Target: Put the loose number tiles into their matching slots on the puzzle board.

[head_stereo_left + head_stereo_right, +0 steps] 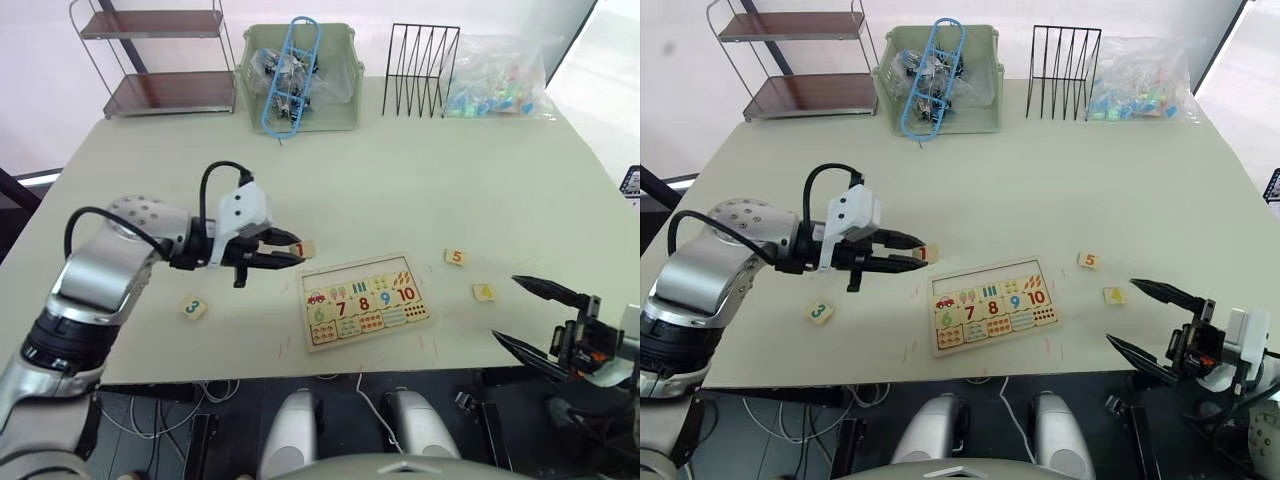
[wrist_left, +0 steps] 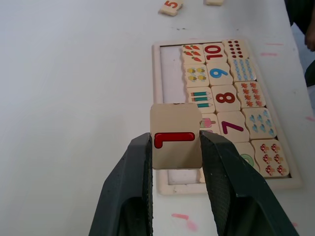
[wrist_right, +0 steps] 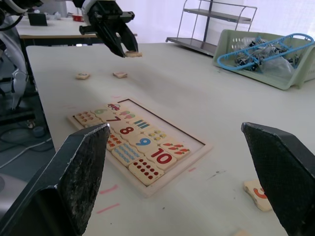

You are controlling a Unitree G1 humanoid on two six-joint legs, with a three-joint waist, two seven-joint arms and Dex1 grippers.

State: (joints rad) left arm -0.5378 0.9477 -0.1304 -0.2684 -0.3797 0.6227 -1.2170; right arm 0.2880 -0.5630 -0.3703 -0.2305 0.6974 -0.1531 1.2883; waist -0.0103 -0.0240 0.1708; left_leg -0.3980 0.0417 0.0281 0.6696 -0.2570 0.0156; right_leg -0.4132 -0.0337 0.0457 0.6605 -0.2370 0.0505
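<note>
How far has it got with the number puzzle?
Barely begun. The strip of slots on the puzzle board looks empty. The left pincer grips the 1 tile in the air beside the board. The 3, 4 and 5 lie loose on the table; the right pincer is open.

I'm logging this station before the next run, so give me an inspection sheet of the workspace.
Surface: pale table, faint red marks by the board.
Job's things: puzzle board near the front edge, far row of slots empty; tile 1 held; tile 3, tile 5, yellow tile loose.
Clutter: green basket, black wire rack, plastic bag, metal shelf.
Grippers: left gripper jaws clamp tile 1; right gripper jaws wide apart.
Cables: black cable on left arm.
Surroundings: another table behind, cables on the floor.
</note>
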